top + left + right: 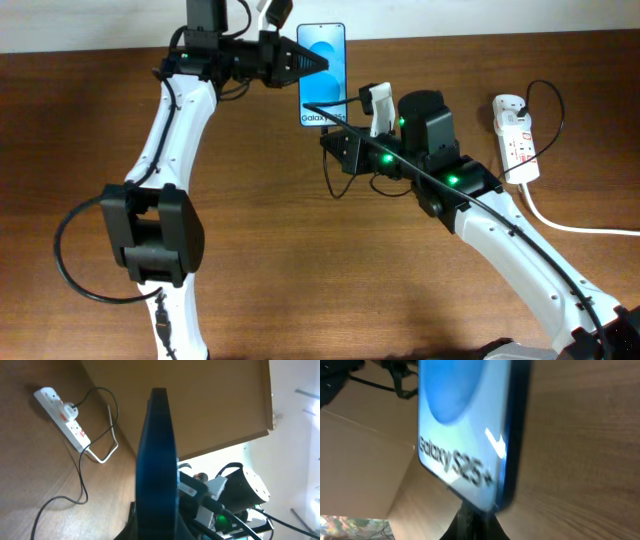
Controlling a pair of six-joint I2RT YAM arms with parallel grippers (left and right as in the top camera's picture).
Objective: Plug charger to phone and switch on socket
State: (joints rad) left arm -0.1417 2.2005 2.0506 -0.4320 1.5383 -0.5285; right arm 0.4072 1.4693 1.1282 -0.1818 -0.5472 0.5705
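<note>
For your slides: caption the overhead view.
Left end effector grips the blue-screened black rectangular smartphone; right end effector sits at its lower edge.

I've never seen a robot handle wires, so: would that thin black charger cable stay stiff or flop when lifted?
Probably floppy: the charger cable lies in loose curves on the table from the socket. Likely light too, being so thin. Lifted, it would probably sag and trail rather than hold shape.

The wooden table (300, 260) carries the white socket (517, 138), its white cord (570, 225) and the black charger (561, 112).
</note>
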